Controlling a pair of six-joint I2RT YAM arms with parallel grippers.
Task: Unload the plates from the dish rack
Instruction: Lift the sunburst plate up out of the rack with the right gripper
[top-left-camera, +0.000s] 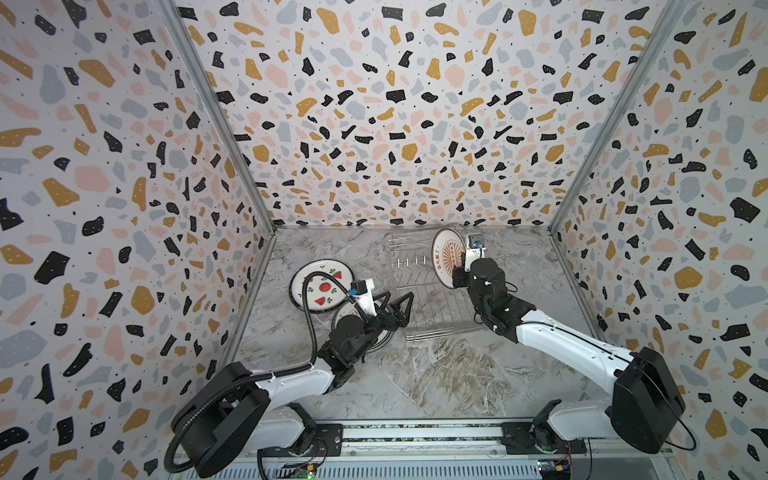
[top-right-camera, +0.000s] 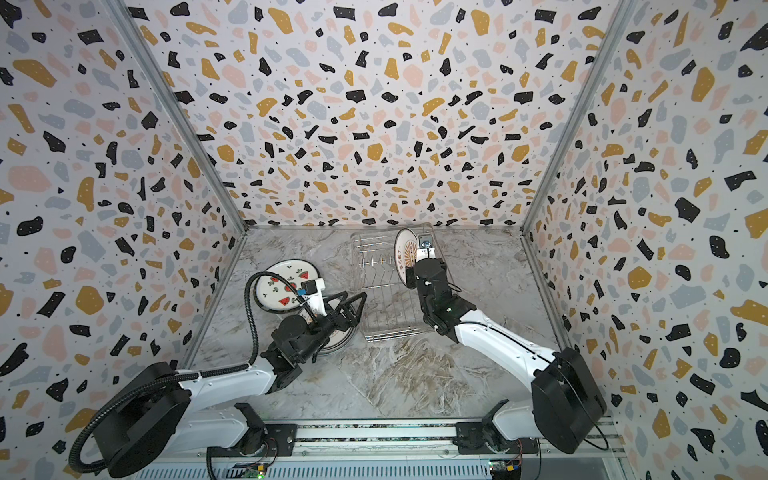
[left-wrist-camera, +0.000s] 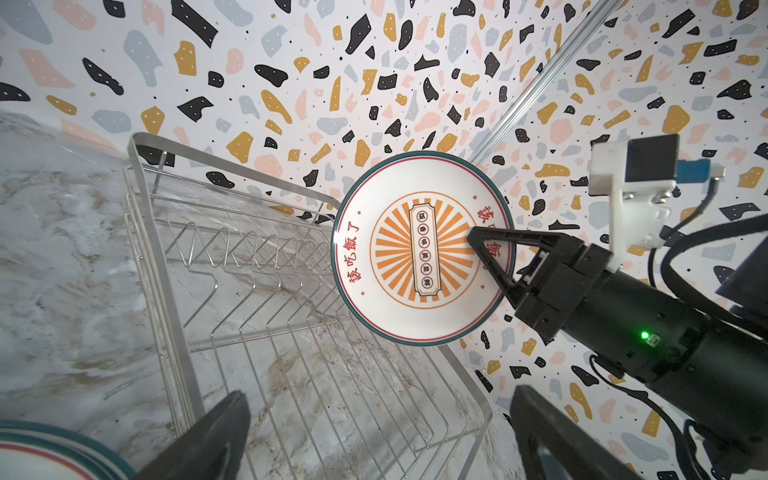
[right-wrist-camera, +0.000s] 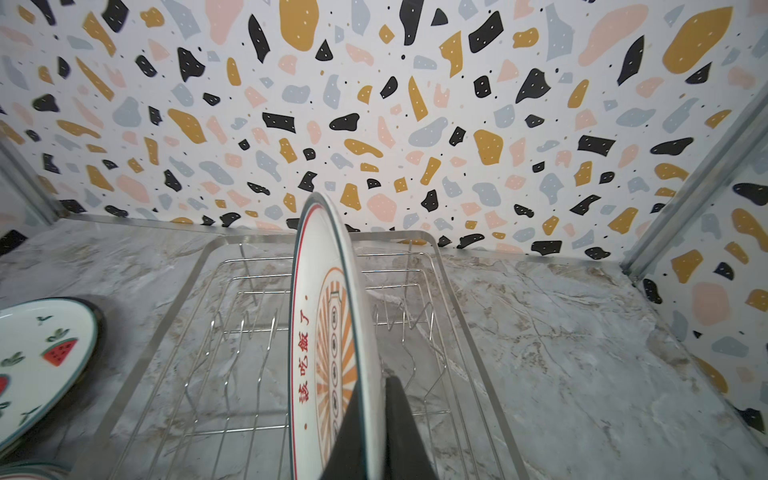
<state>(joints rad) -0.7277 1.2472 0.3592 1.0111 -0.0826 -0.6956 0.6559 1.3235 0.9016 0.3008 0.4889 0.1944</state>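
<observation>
- The dish rack (top-left-camera: 430, 305) sits toward the table's far edge.
- The sunburst plate (top-left-camera: 445, 257) is held on edge above the rack, facing left.
- The right gripper (left-wrist-camera: 478, 241) is clamped on its rim from the near side.
- The left gripper (top-left-camera: 400, 297) gapes empty, left of the rack.

The round white plate with a dark rim and an orange sunburst centre (left-wrist-camera: 424, 249) bears the red characters 該吃飯了 along one side of its face. More red characters opposite are partly covered. The centre panel's circled characters are too small to read.
</observation>
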